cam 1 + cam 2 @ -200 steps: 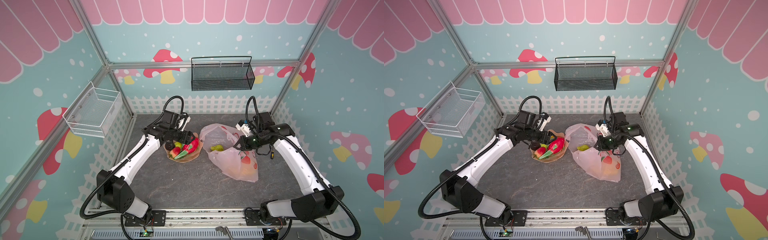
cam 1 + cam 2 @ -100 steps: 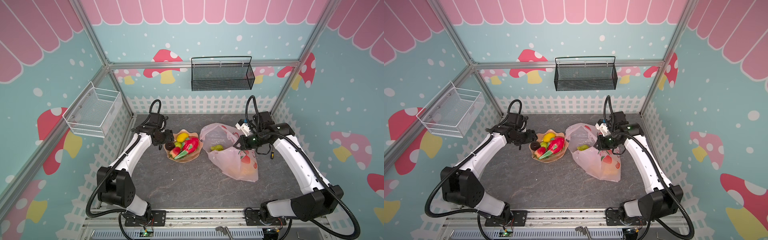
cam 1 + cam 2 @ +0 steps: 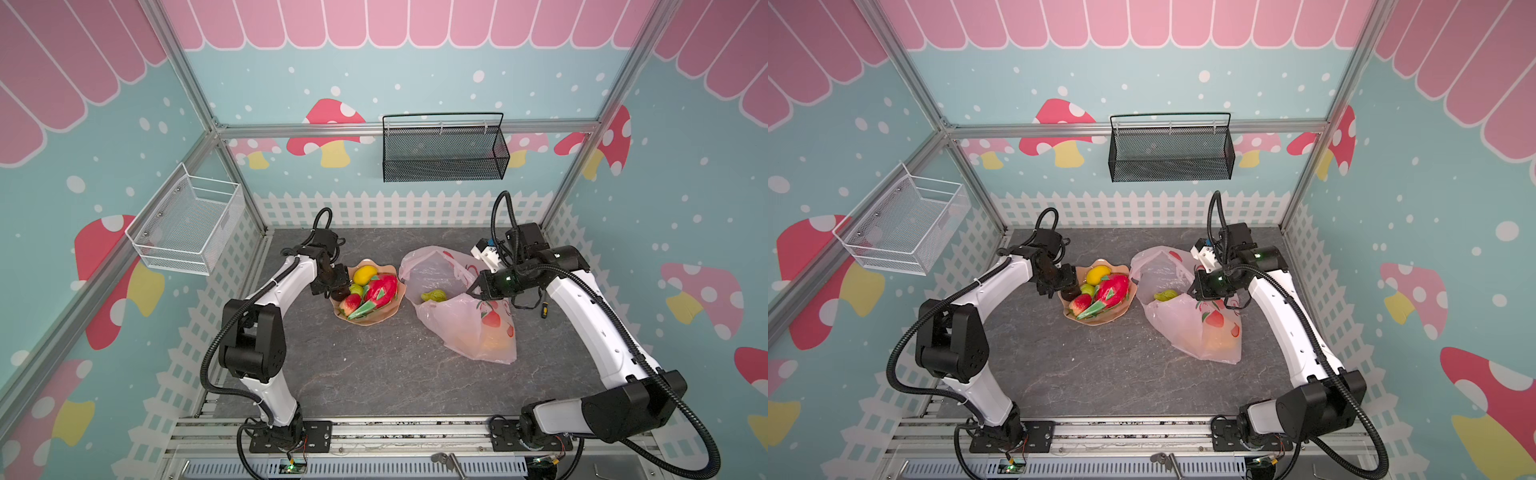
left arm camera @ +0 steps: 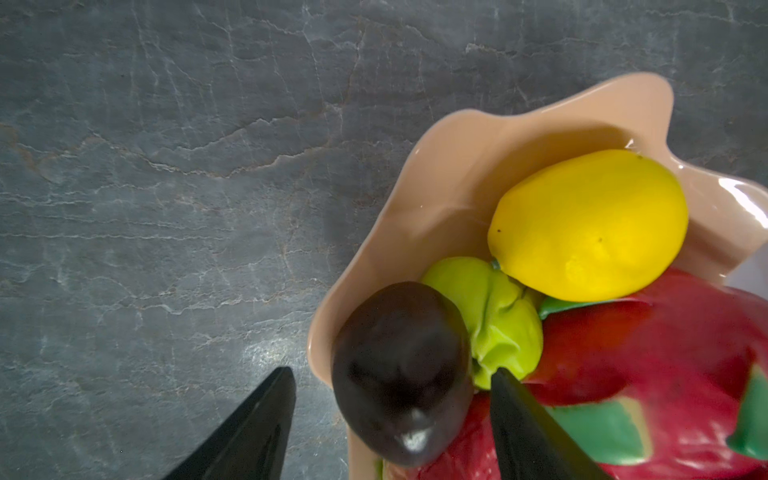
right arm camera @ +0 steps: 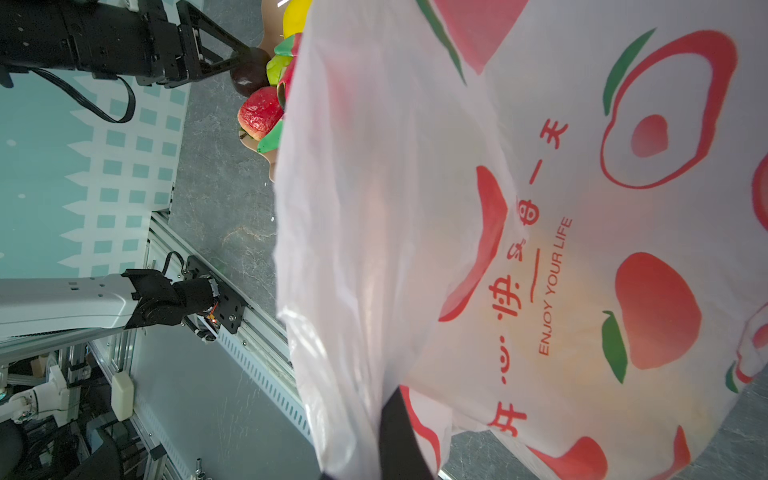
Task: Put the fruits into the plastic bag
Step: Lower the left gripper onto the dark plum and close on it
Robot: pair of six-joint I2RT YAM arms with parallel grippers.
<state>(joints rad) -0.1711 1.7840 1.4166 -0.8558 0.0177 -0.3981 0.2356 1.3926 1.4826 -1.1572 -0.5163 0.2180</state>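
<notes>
We are part way: 1 yellow-green fruit (image 3: 434,296) sits in the mouth of the plastic bag (image 3: 465,328) and something orange shows through its near end, but 5 fruits (image 3: 382,289) still lie in the tan dish (image 3: 365,322) just left of it. The left tool (image 4: 392,371) is spread wide, with the dark brown fruit (image 4: 399,353) between its fingers at the dish's left edge. The right tool (image 3: 473,289) is pressed shut on the bag's right rim, holding the mouth up.
</notes>
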